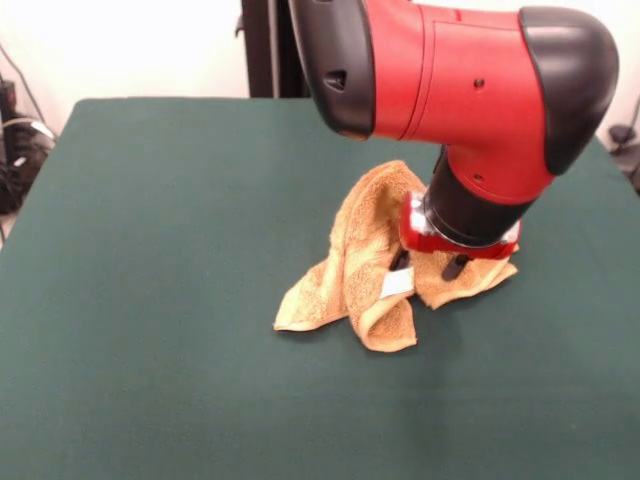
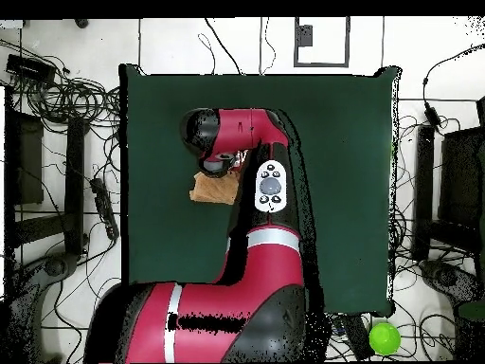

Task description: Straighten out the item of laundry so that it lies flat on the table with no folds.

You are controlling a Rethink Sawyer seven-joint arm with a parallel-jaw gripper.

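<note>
The orange-tan towel (image 1: 350, 270) lies crumpled right of the middle of the dark green table (image 1: 160, 250). One part rises in a hump beside the wrist, and folds spread on the felt below. Its white tag (image 1: 397, 285) shows near the front. My gripper (image 1: 428, 265) points down into the towel, its two black fingers (image 1: 455, 266) standing apart with towel fabric between them. In the overhead view the arm's head covers the gripper, and only part of the towel (image 2: 213, 187) shows beneath it on the table (image 2: 341, 171).
The big red and black arm (image 1: 460, 80) hangs over the towel and hides its far side. Cables and equipment (image 2: 57, 171) lie on the floor around the table. A green ball (image 2: 384, 337) sits off the table near the robot's base.
</note>
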